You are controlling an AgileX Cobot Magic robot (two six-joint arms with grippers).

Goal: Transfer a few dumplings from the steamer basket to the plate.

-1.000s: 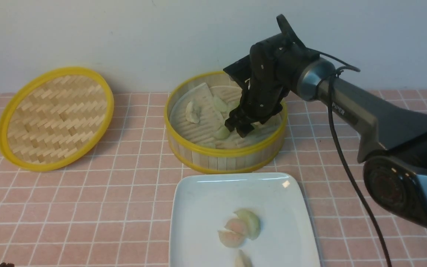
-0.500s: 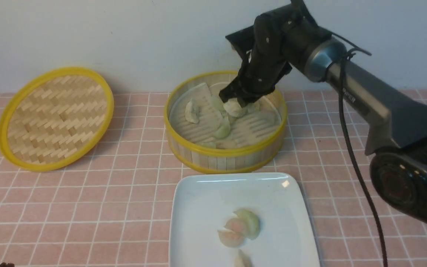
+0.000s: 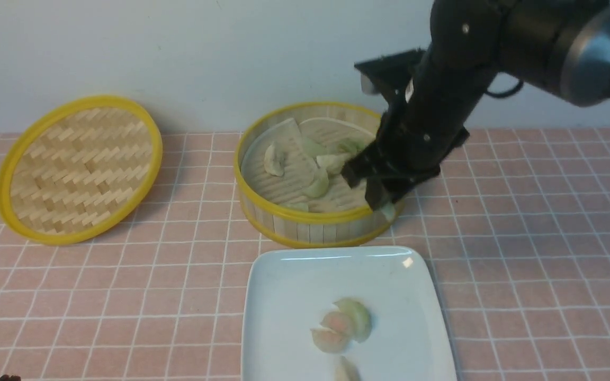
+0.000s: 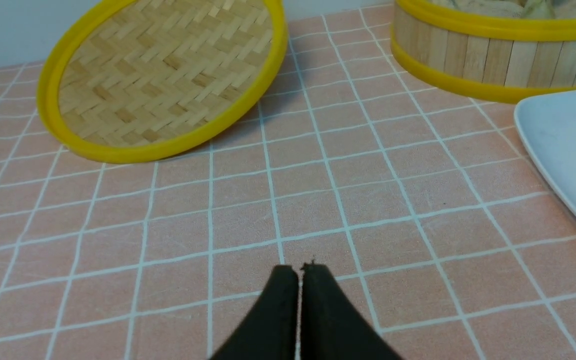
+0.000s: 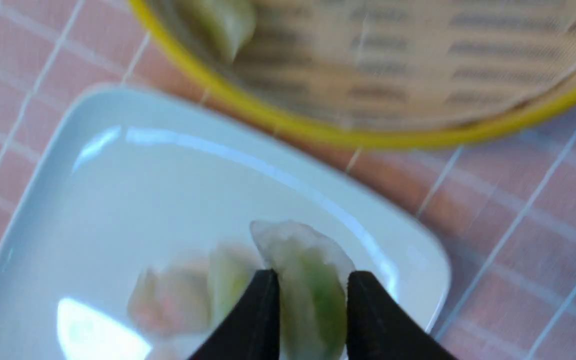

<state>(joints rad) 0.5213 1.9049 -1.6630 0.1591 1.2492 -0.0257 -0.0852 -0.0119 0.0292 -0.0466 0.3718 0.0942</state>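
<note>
- Your right gripper point(image 5: 312, 300) pinches a glossy pale-green crescent dumpling point(image 5: 308, 280), hanging over the white plate's far edge, by the round bamboo-slat steamer basket point(image 3: 315, 225).
- The white square plate point(image 3: 284, 280) lies just nearer you than that basket: carry it that way.
- Left gripper point(image 4: 298, 272) rests closed, empty.

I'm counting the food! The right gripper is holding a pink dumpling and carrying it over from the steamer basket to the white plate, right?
Almost. The dumpling pinched in the right gripper is pale green, not pink, as the right wrist view shows. The rest holds: it hangs above the white plate, near the steamer basket.
</note>
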